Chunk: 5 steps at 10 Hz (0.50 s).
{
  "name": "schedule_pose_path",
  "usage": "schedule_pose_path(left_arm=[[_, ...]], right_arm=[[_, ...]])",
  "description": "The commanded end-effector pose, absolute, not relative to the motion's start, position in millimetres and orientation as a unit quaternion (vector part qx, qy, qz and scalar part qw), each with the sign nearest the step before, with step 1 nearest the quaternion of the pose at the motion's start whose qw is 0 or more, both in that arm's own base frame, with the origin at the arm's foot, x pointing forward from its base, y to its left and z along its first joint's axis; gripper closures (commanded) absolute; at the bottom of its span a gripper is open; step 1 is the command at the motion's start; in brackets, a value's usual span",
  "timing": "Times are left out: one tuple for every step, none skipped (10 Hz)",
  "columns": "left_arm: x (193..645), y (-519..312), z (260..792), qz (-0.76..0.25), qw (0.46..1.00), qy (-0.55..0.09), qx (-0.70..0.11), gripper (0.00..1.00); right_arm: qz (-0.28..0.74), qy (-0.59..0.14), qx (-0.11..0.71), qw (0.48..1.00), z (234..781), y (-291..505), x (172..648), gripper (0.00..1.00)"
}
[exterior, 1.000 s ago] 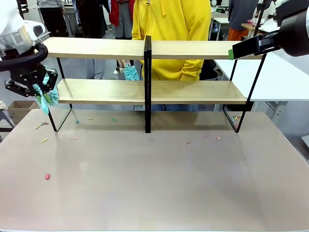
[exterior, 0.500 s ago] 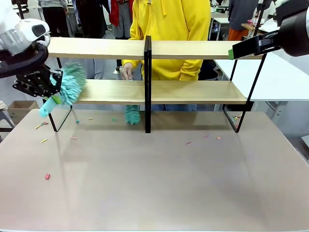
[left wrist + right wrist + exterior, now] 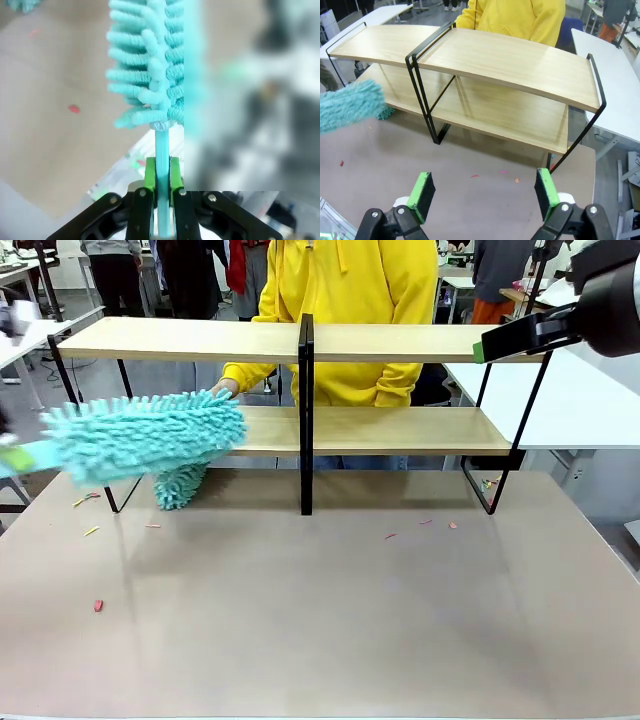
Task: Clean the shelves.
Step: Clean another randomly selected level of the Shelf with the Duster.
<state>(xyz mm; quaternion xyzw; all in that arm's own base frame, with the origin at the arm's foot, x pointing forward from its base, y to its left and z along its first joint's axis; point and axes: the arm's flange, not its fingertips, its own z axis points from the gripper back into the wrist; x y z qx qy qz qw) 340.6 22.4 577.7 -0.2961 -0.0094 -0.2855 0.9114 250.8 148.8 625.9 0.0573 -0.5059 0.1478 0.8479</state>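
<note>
Left gripper [image 3: 161,172]: jaws clamped on the thin stem of a teal duster [image 3: 140,435], whose fluffy head runs lengthwise along the left end of the shelves [image 3: 390,430] at lower-board height, nearer this arm; right gripper [image 3: 485,192] wide open, empty, facing the shelves.

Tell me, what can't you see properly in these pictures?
- Front view: the left gripper's duster is motion-blurred; its handle runs off the left edge.
- Front view: a second duster is partly hidden behind the first one.
- Left wrist view: the right half is smeared grey.
- Front view: crumbs on the table are too small to identify.
</note>
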Motion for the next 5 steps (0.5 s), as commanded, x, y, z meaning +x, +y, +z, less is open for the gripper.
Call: schedule_pose_path(left_arm=[[340, 85, 602, -0.364, 0.853, -0.006, -0.374, 0.88], [331, 125, 616, -0.386, 0.806, -0.059, -0.445, 0.88], [327, 167, 630, -0.314, 0.797, -0.144, -0.495, 0.88], [319, 205, 641, -0.278, 0.771, -0.214, -0.531, 0.88], [308, 241, 647, -0.277, 0.728, -0.259, -0.571, 0.88]], right_arm=[[0.15, -0.506, 0.057, 0.848, 627, 148, 252, 0.0], [0.15, -0.506, 0.057, 0.848, 627, 148, 252, 0.0], [0.15, -0.506, 0.057, 0.848, 627, 148, 252, 0.0], [0.15, -0.506, 0.057, 0.848, 627, 148, 252, 0.0], [0.15, -0.506, 0.057, 0.848, 627, 148, 252, 0.0]])
